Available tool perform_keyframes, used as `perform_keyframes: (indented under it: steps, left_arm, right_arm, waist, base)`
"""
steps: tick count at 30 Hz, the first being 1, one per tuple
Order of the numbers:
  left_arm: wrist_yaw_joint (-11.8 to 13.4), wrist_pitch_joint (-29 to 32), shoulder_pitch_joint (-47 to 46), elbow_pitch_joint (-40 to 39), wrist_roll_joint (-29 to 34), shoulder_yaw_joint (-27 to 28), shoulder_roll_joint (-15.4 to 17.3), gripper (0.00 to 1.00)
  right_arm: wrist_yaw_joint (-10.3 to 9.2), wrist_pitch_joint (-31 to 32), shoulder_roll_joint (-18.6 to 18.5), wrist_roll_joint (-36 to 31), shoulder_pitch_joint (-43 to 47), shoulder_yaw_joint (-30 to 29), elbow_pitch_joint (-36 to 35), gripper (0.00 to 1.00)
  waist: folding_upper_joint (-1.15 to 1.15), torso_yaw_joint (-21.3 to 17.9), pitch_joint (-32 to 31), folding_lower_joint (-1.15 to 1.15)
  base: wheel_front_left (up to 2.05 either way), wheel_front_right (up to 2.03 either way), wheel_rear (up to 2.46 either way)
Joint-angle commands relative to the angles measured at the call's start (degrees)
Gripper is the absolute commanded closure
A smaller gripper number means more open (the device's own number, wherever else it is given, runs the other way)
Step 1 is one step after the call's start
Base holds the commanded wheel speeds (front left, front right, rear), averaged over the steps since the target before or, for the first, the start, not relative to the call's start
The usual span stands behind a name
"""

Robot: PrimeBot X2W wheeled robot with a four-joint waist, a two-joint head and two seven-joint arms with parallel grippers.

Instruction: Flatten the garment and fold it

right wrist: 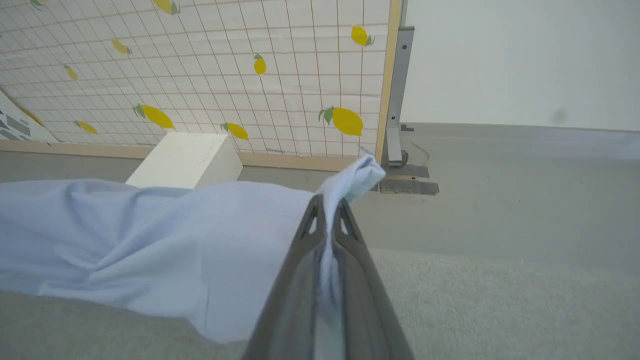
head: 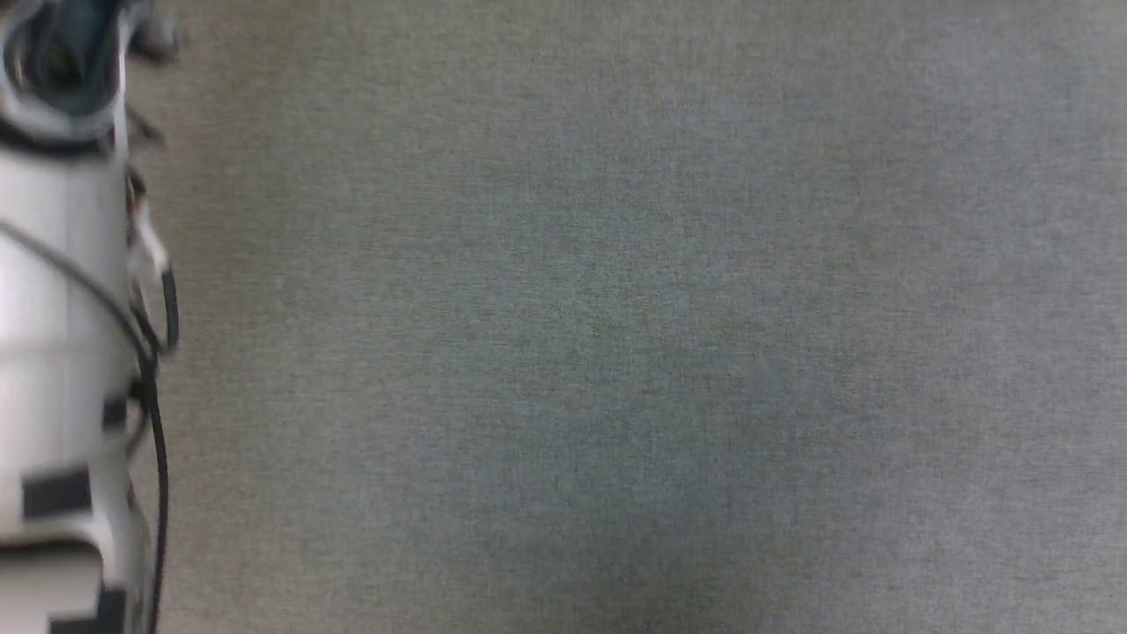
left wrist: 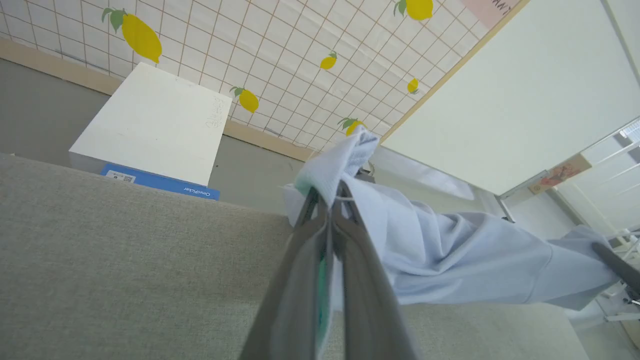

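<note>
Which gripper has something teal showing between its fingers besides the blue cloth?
The left gripper: in its wrist view a teal strip shows inside its pinch alongside the garment. The right gripper shows plain light blue cloth in its pinch.

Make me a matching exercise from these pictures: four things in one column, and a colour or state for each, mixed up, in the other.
Column one
1. garment
2. left gripper
3. box by the wall
4. printed lemons

Column two
A. white
B. yellow
C. shut on cloth
D. light blue

Pairs: 1-D, 2-C, 3-A, 4-B
</note>
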Motion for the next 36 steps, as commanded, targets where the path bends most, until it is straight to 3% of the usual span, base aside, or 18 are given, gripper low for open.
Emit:
perform_keyframes:
  steps: [1,2,7,13,17,22,30,36]
  left_arm:
    - [1.1,0.8,4.4,-3.0,-2.0,1.0,0.3,1.0]
    - [3.4,1.7,12.7,-9.0,-4.1,2.7,0.3,1.0]
    - [5.3,-0.7,27.4,-16.4,-3.1,3.7,0.9,1.0]
    - [6.8,-4.1,43.1,-21.8,-2.9,3.7,-1.5,1.0]
    - [6.9,-5.1,51.7,-24.1,-1.9,3.1,-1.3,1.0]
    - [6.5,-6.7,60.7,-25.3,-3.0,3.8,-1.9,1.0]
    - [3.1,-5.3,73.3,-26.7,-3.4,1.3,-0.1,1.0]
    - [4.3,-1.2,80.0,-28.6,-2.9,-0.7,2.7,1.0]
  right_arm:
    - [-0.09,0.9,-0.7,1.7,4.4,-1.5,-2.9,1.0]
    - [-0.09,3.2,0.0,3.8,13.1,-5.4,-9.2,1.0]
    - [-0.09,6.4,4.5,5.5,28.0,-11.7,-18.2,1.0]
    - [-0.09,8.6,11.0,6.5,41.8,-15.0,-23.7,1.0]
    - [-0.09,9.1,13.7,8.1,49.5,-16.5,-26.0,1.0]
    - [-0.09,9.0,15.2,10.5,58.9,-18.1,-27.2,1.0]
    - [-0.09,10.7,15.5,15.1,73.1,-16.5,-27.2,1.0]
    - [-0.09,12.8,15.6,16.7,80.1,-15.9,-27.5,1.0]
  waist:
    - [0.0,0.4,-2.5,-0.01]
    - [0.0,0.6,-4.7,-0.01]
    - [0.0,0.4,-8.7,-0.01]
    - [0.0,-0.3,-13.6,-0.01]
    - [0.0,-0.6,-16.5,-0.01]
    - [0.0,-0.8,-20.2,-0.01]
    - [0.0,-0.6,-26.2,-0.01]
    - [0.0,0.0,-30.8,-0.01]
  base:
    - [0.0,0.0,0.0]
    - [0.0,0.0,0.0]
    - [0.0,0.0,0.0]
    - [0.0,0.0,0.0]
    - [0.0,0.0,0.0]
    - [0.0,0.0,0.0]
    - [0.0,0.0,0.0]
    - [0.0,0.0,0.0]
